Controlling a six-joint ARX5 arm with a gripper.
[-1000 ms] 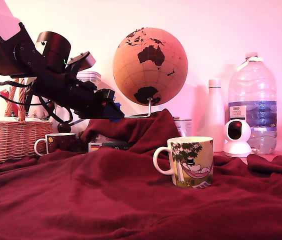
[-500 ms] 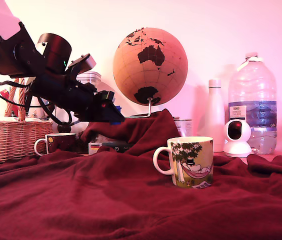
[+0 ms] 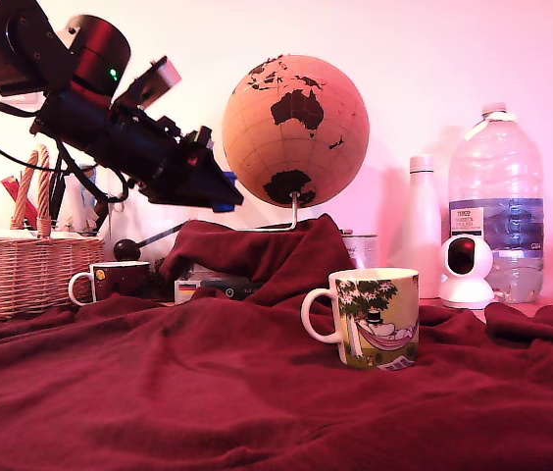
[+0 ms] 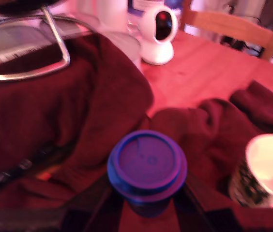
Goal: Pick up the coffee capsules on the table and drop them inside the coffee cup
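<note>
My gripper (image 3: 220, 196) hangs high at the exterior view's left, in front of the globe, shut on a dark blue coffee capsule (image 4: 147, 165) whose blue edge (image 3: 224, 205) peeks out at the tip. The wrist view shows the capsule's flat round end between the dark fingers (image 4: 100, 200). The cream coffee cup (image 3: 375, 316) with the tree and hammock print stands upright on the dark red blanket covering the table (image 3: 208, 392), well to the right of and below the gripper. Its open rim (image 4: 271, 162) also shows in the wrist view. No other capsule is visible.
A dark maroon mug (image 3: 112, 281) with a white handle and a wicker basket (image 3: 22, 270) sit at the exterior view's left. Behind stand a globe (image 3: 294, 130), a white bottle (image 3: 421, 226), a small white camera (image 3: 465, 270) and a large water bottle (image 3: 497, 206). The blanket bunches up mid-back.
The arm has risen and tilted up, lifting the gripper with the blue capsule higher, away from the blanket fold.
</note>
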